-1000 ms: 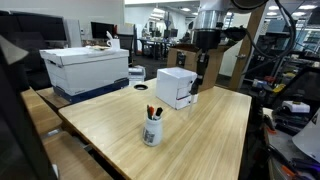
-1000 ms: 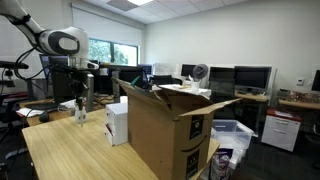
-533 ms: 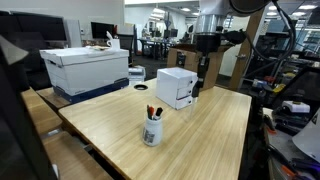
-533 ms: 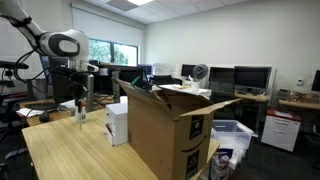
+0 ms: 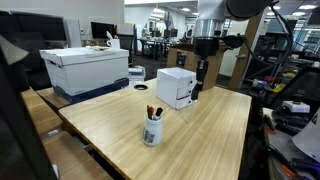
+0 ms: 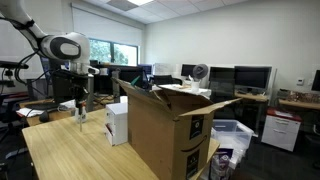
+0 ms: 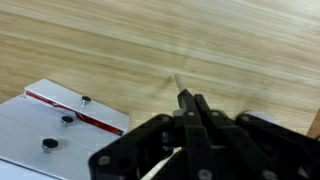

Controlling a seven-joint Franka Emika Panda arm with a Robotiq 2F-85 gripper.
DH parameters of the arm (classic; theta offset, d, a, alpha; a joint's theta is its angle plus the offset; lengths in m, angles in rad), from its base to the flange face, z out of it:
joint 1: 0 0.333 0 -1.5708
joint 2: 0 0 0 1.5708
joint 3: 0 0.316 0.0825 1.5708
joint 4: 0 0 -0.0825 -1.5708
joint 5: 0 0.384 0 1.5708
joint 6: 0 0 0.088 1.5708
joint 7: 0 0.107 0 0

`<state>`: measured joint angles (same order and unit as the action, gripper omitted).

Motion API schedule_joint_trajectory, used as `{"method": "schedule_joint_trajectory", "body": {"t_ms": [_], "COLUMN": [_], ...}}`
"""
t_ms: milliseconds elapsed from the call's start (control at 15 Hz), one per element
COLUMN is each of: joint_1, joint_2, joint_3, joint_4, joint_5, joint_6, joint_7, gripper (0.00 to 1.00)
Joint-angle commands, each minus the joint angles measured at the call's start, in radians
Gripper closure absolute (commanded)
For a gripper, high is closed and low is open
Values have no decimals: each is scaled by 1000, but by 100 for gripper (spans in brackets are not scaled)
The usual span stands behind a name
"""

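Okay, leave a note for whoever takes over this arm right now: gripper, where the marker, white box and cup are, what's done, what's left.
Gripper: shut, seemingly pinching a thin pale marker; only its tip shows.
It hangs above the wooden table, close beside the white box, not touching it.
Cup with more markers stands upright further along the table, away from the gripper.
Done: marker is off the table. Left: it is not yet set down anywhere.
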<state>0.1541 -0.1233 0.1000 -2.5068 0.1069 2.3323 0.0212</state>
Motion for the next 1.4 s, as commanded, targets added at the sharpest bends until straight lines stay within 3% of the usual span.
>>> {"method": "schedule_joint_trajectory", "body": {"t_ms": [0, 1333], "joint_1": [-8, -3], "joint_2": [15, 25], "joint_3": [-3, 23], "joint_4": [-10, -52], "joint_5": [31, 22], "joint_6": [36, 101], "joint_7": [-55, -37], "gripper": [95, 96]}}
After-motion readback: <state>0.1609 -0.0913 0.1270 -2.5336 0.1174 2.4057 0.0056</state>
